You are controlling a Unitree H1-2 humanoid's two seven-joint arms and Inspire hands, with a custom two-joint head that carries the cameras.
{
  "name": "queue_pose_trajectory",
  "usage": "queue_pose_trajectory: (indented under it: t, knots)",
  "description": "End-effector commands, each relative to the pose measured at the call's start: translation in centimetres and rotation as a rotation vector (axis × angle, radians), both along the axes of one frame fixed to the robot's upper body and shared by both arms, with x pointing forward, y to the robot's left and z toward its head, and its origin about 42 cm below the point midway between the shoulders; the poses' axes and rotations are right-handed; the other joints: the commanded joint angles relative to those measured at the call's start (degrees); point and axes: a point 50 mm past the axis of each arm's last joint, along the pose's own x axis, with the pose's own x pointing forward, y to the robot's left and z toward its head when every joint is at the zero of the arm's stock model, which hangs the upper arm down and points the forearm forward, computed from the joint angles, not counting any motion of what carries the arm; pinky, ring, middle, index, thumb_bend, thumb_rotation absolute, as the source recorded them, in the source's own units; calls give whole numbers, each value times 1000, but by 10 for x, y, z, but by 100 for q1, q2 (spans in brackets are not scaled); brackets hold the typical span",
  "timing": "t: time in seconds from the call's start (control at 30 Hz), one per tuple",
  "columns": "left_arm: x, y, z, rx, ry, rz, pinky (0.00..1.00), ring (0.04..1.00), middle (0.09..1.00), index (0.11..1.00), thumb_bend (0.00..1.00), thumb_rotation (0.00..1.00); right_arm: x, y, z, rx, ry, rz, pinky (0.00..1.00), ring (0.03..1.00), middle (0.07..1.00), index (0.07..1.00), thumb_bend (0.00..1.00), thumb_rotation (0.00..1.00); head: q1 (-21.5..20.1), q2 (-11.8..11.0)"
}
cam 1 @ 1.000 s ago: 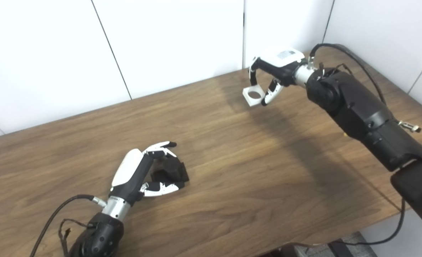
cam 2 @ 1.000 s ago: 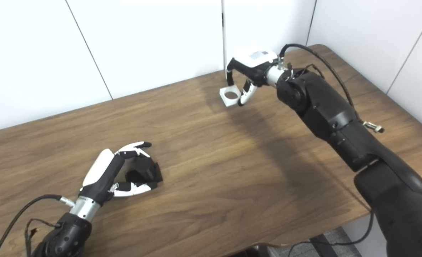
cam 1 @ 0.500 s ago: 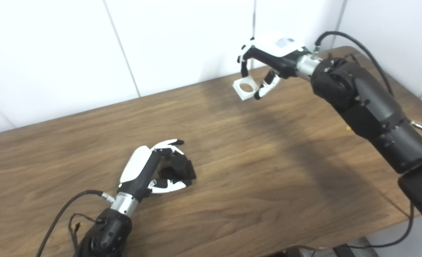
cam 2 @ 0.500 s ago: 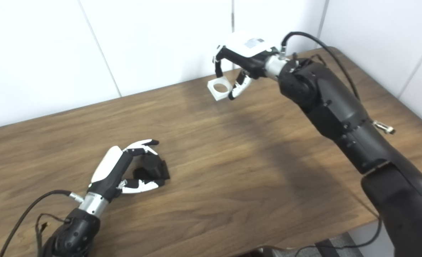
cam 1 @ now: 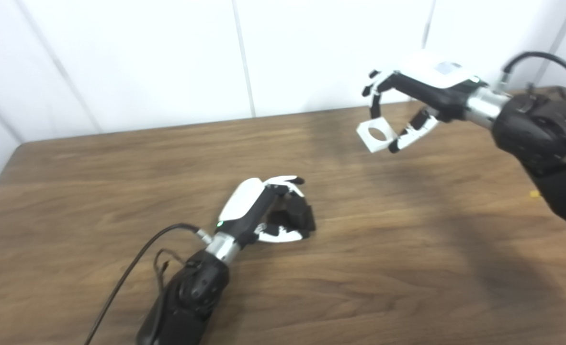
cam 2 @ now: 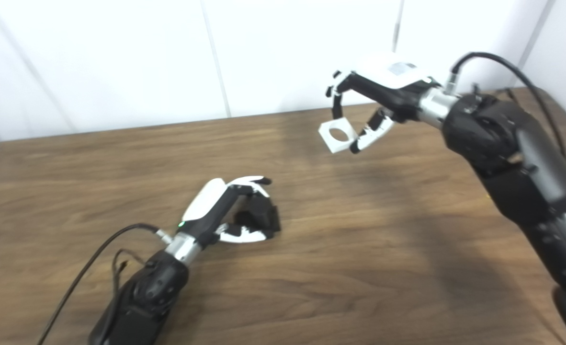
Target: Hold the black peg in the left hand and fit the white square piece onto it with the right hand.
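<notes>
Right hand [cam 1: 414, 108] pinched the white square piece [cam 1: 375, 135] (hole visible) well up-right of the black peg [cam 1: 292, 218], which the left hand [cam 1: 259, 211] cupped on the desk [cam 1: 96, 191].

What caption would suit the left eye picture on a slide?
Left robot hand cups the black peg on the table; right robot hand holds the white square piece aloft.

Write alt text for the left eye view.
The right hand holds a white square piece with a round hole above a brown wooden table; the left hand on the table grips a black peg.
</notes>
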Motion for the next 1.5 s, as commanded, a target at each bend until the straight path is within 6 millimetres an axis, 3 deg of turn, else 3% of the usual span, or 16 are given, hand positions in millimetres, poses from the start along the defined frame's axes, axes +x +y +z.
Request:
queue_pose_trajectory:
  t: [0.0,0.67,0.93,1.47]
  knots:
    - [0,-8,-12,62,67,-12,716,855,828,489,523,69,-3,7,25,31,-85,59,820,862,762,479,521,136,28,4]
    - [3,-8,-14,66,58,-13,697,847,823,489,523,69,-18,67,21,72,6,220,808,878,773,478,521,139,-43,6]
    - [3,-10,-15,70,59,-15,700,850,825,489,523,70,-16,91,3,94,61,232,794,883,786,478,522,140,-56,18]
    - [1,-12,-15,64,63,-11,705,852,826,489,523,69,5,111,-26,78,101,204,833,871,782,479,522,142,5,42]
